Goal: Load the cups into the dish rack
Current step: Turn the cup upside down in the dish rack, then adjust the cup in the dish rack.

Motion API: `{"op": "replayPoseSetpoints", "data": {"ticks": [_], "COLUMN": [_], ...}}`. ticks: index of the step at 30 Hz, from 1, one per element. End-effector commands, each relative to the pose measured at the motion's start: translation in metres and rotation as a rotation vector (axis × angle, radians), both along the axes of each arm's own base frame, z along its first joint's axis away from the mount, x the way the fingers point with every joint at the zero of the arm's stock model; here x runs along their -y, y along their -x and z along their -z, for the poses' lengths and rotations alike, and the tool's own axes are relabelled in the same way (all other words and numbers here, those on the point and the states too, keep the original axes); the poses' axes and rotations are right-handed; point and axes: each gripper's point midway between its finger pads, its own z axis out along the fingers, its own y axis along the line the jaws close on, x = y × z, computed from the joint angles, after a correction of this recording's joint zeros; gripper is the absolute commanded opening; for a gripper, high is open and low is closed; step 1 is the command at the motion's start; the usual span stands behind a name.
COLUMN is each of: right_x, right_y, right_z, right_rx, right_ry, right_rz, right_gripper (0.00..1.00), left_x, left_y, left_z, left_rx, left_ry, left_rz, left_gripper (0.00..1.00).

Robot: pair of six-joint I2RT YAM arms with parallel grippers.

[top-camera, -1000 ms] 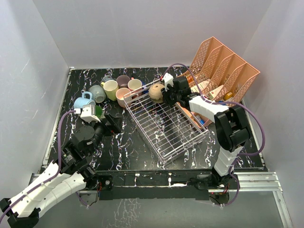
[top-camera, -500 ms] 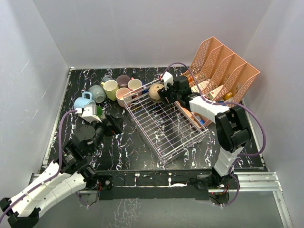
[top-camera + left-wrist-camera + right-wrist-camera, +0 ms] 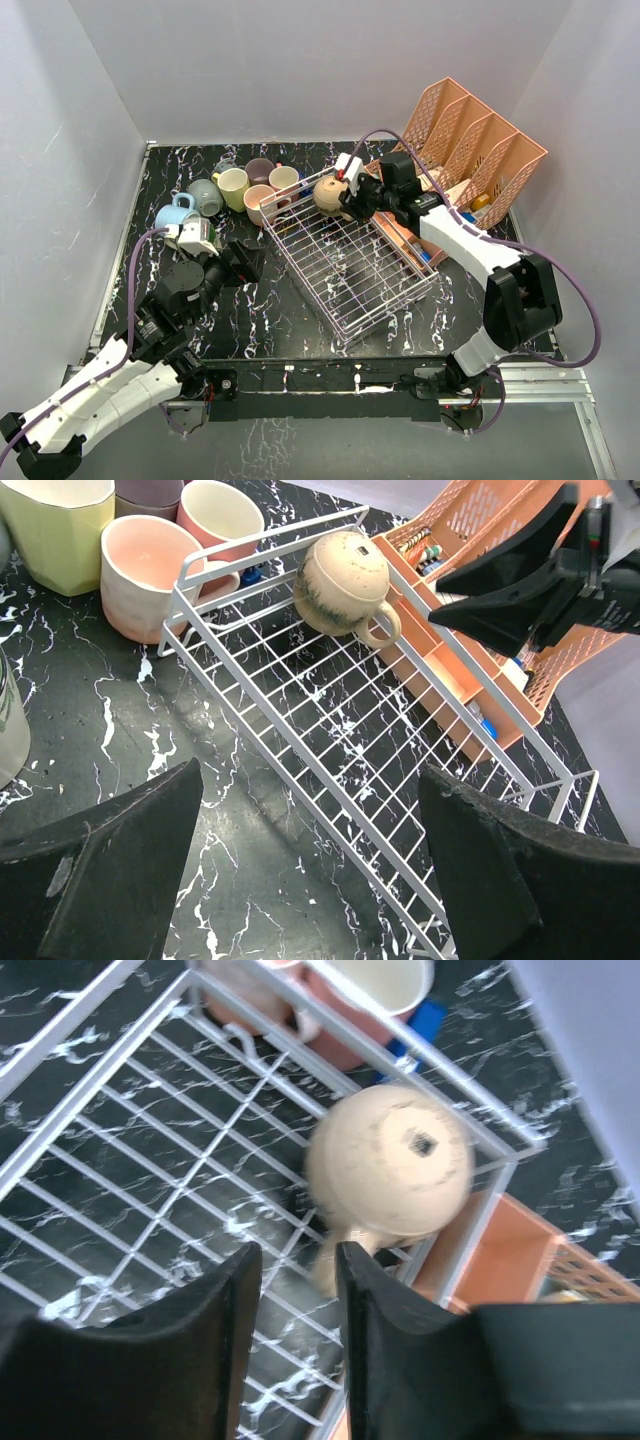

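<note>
On the black marbled counter [image 3: 260,310], the wire dish rack [image 3: 352,262] is lying with its long axis running diagonally from far left to near right, the other cups [image 3: 240,185] clustering just outside its far-left end. A tan mug [image 3: 328,192] is sitting upside down in the rack's far corner, handle pointing toward the right hand [image 3: 352,203], which is hovering beside it partly spread and empty, while the left hand [image 3: 240,262] is gaping wide, holding nothing.
</note>
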Motion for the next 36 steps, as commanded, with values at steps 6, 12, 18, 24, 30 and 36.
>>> {"op": "replayPoseSetpoints", "data": {"ticks": [6,12,18,24,30,36], "right_x": [-0.006,0.004,0.02,0.017,0.014,-0.005], "right_y": [-0.005,-0.048,-0.079,-0.089,-0.084,-0.031], "right_z": [0.052,0.072,0.073,0.066,0.06,0.037], "right_rx": [-0.155,-0.172,-0.122,-0.111,-0.124,-0.175], "right_ry": [0.112,0.17,0.229,0.21,0.214,0.143], "right_rz": [-0.07,0.109,0.248,0.265,0.23,-0.012], "right_gripper": [0.18,0.12,0.1,0.1,0.14,0.23], "left_x": [0.007,0.008,0.008,0.008,0.008,0.006], "left_y": [0.001,0.001,0.001,0.0,-0.001,-0.002], "left_z": [-0.014,-0.014,-0.011,-0.012,-0.009,-0.01], "left_rx": [0.02,0.018,0.011,0.015,0.008,0.016], "left_ry": [0.036,0.032,0.024,0.016,0.007,-0.021], "left_rz": [0.029,0.031,0.035,0.033,0.034,0.027], "left_gripper": [0.87,0.87,0.87,0.87,0.87,0.87]}}
